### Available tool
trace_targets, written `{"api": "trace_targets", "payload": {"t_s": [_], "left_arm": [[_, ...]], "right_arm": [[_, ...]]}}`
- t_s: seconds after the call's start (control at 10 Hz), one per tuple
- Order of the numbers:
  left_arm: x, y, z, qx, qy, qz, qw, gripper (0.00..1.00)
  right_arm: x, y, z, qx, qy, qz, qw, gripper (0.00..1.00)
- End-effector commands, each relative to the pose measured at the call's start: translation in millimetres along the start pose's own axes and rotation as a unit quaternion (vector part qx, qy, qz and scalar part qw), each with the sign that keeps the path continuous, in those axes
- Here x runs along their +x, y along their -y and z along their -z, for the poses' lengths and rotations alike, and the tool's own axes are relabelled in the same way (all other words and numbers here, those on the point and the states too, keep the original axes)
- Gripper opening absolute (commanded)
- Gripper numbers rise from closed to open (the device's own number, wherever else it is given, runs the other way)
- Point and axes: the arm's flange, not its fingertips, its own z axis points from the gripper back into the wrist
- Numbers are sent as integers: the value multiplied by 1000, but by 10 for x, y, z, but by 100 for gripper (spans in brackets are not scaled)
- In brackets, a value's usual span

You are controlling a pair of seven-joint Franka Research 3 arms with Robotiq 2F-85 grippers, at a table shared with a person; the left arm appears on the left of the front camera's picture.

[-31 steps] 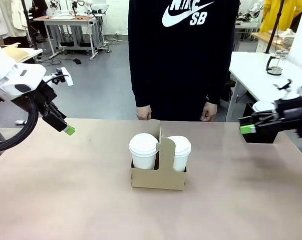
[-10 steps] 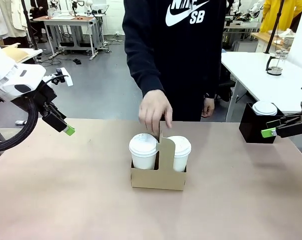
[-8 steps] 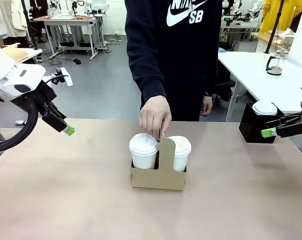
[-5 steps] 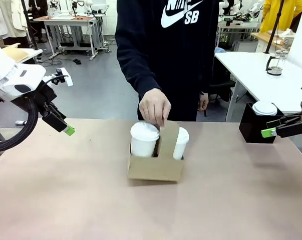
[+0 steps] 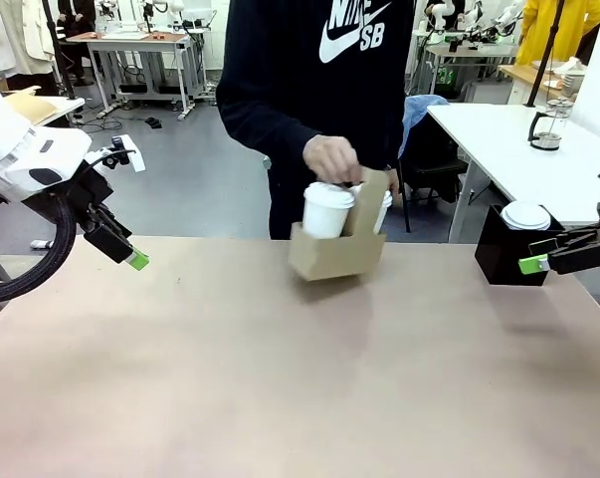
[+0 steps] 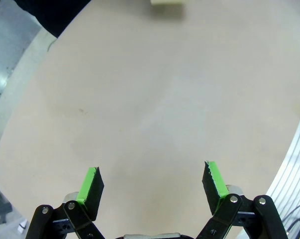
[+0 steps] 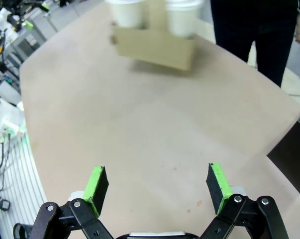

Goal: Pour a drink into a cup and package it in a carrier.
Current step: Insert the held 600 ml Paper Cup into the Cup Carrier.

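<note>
A person's hand (image 5: 331,157) holds the brown cardboard carrier (image 5: 336,253) by its upright handle, lifted off the table at the far edge. A tall white lidded cup (image 5: 326,210) sits in its near slot, with a second white cup behind the handle panel. The right wrist view shows the carrier (image 7: 154,47) tilted in the air above the table. My left gripper (image 5: 133,259) hangs open at the left, well clear of the carrier, with bare table between its green pads (image 6: 91,182). My right gripper (image 5: 531,264) stands open at the right, empty. A glass jug (image 5: 546,127) stands on the white side table.
A black box (image 5: 503,249) with a stack of white lids in it sits at the table's right edge, close to my right gripper. The person stands at the far side. A white side table (image 5: 523,164) is at the back right.
The person's hand came down on the carrier's handle, then lifted the carrier with both cups up and away toward the far right. Both arms stayed still over the last second.
</note>
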Motion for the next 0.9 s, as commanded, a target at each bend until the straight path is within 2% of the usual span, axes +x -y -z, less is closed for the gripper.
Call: {"api": "trace_targets", "payload": {"t_s": [0.0,0.8], "left_arm": [[0,0,2,-5,5,-6,1000,100],[0,0,2,-5,5,-6,1000,100]], "right_arm": [[-9,-6,-5,6,1,-1,1000,100],[-9,-6,-5,6,1,-1,1000,100]]}}
